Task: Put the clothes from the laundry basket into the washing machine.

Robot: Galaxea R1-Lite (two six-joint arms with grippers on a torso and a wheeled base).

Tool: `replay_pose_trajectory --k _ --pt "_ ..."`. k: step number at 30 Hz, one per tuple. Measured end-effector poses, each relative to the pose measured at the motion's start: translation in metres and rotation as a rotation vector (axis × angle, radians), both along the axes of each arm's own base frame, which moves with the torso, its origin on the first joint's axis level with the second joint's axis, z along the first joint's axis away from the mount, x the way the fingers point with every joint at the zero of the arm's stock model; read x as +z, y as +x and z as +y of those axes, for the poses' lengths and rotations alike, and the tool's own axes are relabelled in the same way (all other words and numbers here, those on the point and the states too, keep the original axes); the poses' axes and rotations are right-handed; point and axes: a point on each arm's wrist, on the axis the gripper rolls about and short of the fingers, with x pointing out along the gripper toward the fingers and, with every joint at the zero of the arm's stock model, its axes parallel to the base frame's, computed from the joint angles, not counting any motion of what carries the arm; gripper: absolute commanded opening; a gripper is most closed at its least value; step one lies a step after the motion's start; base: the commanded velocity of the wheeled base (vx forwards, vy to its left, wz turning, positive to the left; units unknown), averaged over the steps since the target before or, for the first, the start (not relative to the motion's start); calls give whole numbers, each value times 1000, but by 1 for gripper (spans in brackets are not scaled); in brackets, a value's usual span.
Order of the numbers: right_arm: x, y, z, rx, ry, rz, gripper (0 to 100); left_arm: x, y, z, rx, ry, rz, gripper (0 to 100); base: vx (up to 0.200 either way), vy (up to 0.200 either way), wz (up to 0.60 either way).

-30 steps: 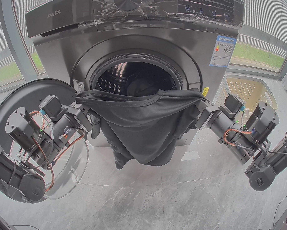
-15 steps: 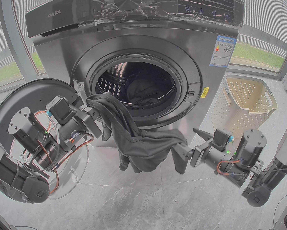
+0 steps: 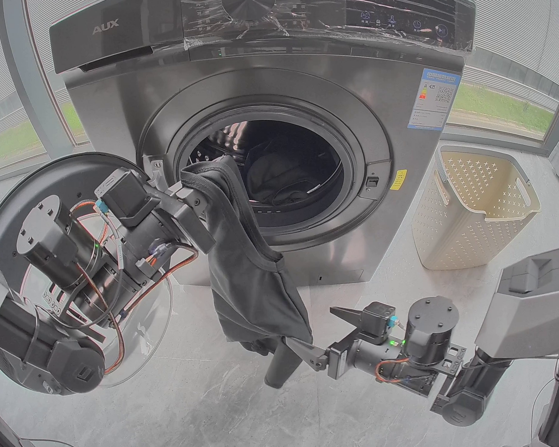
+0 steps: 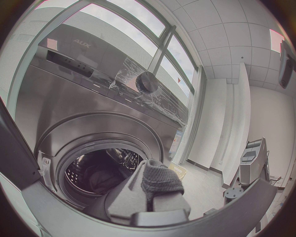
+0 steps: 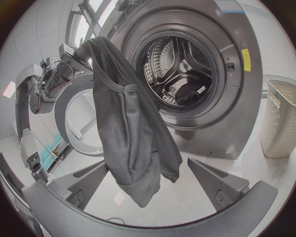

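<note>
The right gripper point(image 3: 309, 328) has dropped low and released; the dark grey fabric garment point(image 3: 251, 277) now hangs from the clenched left gripper point(image 3: 190, 197) at the left door rim of the silver washing machine point(image 3: 373, 108). Carry it far inside the drum before letting go, so the tail follows.

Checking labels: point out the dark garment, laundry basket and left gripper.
dark garment point(image 3: 251, 277), head view, mid hanging cloth.
laundry basket point(image 3: 466, 242), head view, perforated side wall.
left gripper point(image 3: 192, 193), head view, between fingertips pinching cloth.
</note>
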Motion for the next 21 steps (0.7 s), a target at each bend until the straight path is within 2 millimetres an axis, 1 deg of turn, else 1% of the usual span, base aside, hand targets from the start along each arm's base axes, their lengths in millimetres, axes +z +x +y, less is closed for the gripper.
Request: replay_pose_trajectory --k 8,12,15,21 --pt "-1 29 31 13 57 -81 100 6 -10 -5 -42 -14 -12 0 0 0 0" --pt "-1 47 45 7 90 -125 100 9 -16 -6 -63 -22 -16 0 0 0 0" --pt "-3 62 52 -6 108 -151 100 11 -19 -7 -72 -28 -22 0 0 0 0" --pt "-9 90 57 -41 127 -191 100 16 -25 -7 -86 -38 -37 0 0 0 0"
